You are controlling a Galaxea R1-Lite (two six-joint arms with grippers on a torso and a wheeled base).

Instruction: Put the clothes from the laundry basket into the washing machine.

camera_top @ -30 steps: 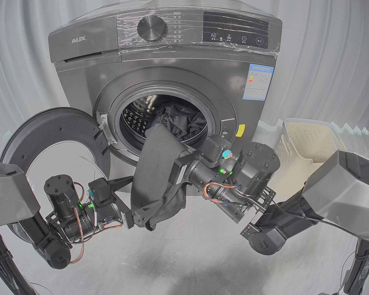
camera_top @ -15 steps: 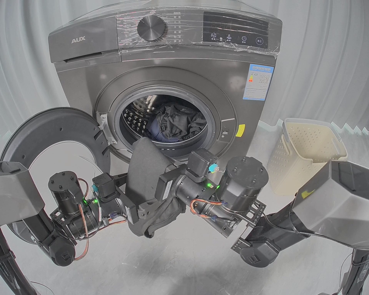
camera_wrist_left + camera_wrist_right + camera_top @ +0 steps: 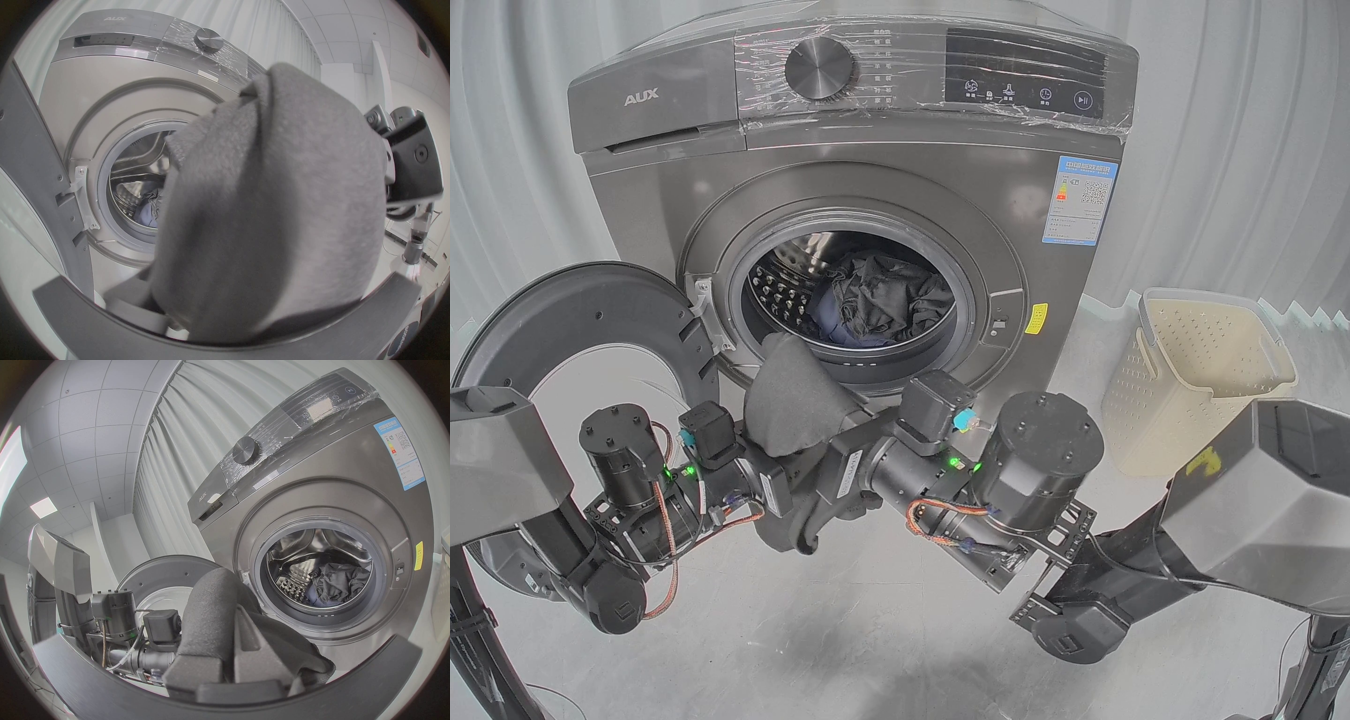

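Observation:
A grey garment (image 3: 792, 403) hangs bunched between my two grippers, just below and in front of the washing machine's open drum (image 3: 853, 291). Its top rises to about the lower left of the door seal. My left gripper (image 3: 775, 489) is closing on its lower edge. My right gripper (image 3: 839, 466) is shut on it from the right side. In the left wrist view the garment (image 3: 272, 211) drapes over the fingers. In the right wrist view it (image 3: 211, 613) folds over my right gripper (image 3: 234, 646). Dark clothes (image 3: 881, 295) lie inside the drum.
The round machine door (image 3: 581, 319) stands swung open to the left, close behind my left arm. A cream perforated laundry basket (image 3: 1200, 375) stands on the floor to the right of the machine. Bare grey floor (image 3: 872, 637) lies below the arms.
The garment's top has come off the drum's lip and dropped lower and to the left. My right gripper pulled back, my left gripper moved closer to it, and the cloth is more bunched.

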